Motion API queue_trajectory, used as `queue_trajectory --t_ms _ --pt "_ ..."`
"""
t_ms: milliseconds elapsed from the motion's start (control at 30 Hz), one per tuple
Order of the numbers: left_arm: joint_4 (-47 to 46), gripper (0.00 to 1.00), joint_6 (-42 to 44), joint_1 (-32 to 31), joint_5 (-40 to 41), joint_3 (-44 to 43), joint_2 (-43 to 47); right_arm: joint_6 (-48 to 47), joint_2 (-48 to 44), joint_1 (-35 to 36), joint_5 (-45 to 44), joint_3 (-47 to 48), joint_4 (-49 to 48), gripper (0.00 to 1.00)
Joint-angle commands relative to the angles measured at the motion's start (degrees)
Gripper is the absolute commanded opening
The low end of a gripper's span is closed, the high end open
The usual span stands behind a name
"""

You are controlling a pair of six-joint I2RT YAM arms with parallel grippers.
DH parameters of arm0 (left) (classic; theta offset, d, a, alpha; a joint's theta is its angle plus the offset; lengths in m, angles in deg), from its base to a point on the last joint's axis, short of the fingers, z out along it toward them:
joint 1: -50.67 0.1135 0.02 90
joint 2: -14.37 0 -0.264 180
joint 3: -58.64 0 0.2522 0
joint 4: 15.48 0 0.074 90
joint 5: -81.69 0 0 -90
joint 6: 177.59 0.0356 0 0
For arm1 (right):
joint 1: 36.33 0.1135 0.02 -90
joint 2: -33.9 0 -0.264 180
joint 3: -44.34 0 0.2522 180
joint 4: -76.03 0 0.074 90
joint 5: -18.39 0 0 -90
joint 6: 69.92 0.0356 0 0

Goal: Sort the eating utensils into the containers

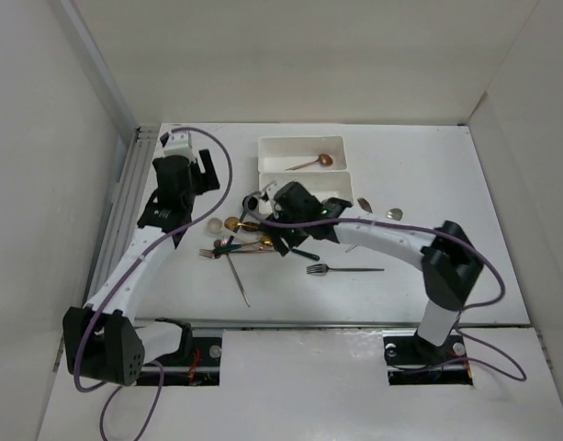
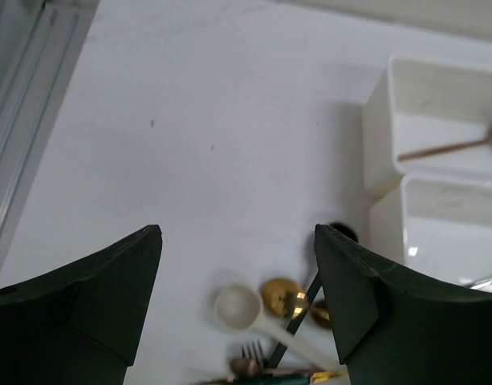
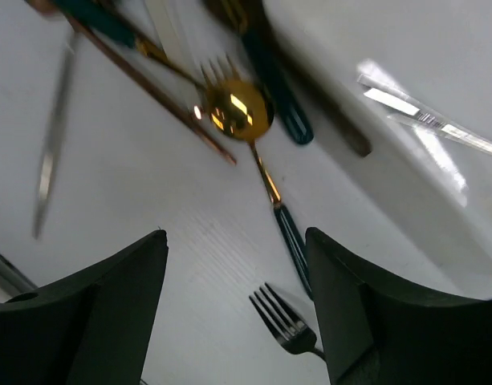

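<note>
Two white trays stand at the back centre: the far tray [image 1: 272, 147] holds a copper spoon [image 1: 314, 163] [image 2: 450, 147], and the near tray [image 1: 341, 181] [image 2: 438, 233] holds a silver utensil [image 3: 426, 120]. A pile of utensils [image 1: 240, 241] lies left of centre, among them a gold spoon [image 2: 282, 297] [image 3: 233, 108], a white spoon [image 2: 237, 307] and a copper fork. A dark fork [image 1: 341, 269] [image 3: 282, 321] lies apart to the right. My left gripper [image 1: 197, 179] [image 2: 237, 233] hangs open and empty above the pile's far left. My right gripper [image 1: 290, 239] [image 3: 237, 234] is open and empty over the pile's right side, just beyond the dark fork's tines.
A silver utensil [image 1: 238, 280] lies toward the front edge. Two spoon bowls [image 1: 365, 204] [image 1: 395, 213] sit right of the near tray. A metal rail [image 1: 134, 193] runs along the left side. White walls enclose the table.
</note>
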Motion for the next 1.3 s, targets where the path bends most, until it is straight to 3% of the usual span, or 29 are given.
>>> queue_trajectory --t_ms 0,167,467,567,600,700,867,1033,1267 --pt "5.5 0.73 -6.4 1.4 2.3 5.7 6.1 -4.8 4.2 0.2 1.5 1.9 8.8 0.74" --pt "6.6 0.73 -7.7 3.5 2.3 8.5 13.7 -8.7 7.7 0.2 -0.9 2.4 8.8 0.74" --pt "7.2 0.73 -9.4 6.4 1.1 9.6 16.3 -11.5 15.3 0.2 -1.1 3.1 8.8 0.69" --pt "6.6 0.73 -9.4 6.9 1.1 9.6 16.3 -12.0 18.2 0.2 -0.6 4.4 9.3 0.60" --pt "6.6 0.73 -9.4 6.9 0.6 9.6 16.3 -12.0 18.9 0.2 -0.1 4.4 9.3 0.50" --pt "6.0 0.73 -9.4 6.9 0.6 9.6 16.3 -12.0 18.9 0.2 0.5 4.9 9.3 0.38" --pt "5.4 0.73 -9.4 7.4 0.6 9.6 15.8 -12.5 19.4 1.9 -2.4 4.3 10.3 0.01" --pt "4.9 0.72 -9.4 7.4 0.0 10.1 15.2 -12.5 16.8 5.7 -7.4 2.3 9.7 0.00" --pt "4.4 0.72 -9.4 7.9 -0.5 10.1 15.2 -9.0 9.1 6.3 -9.4 8.6 8.4 0.00"
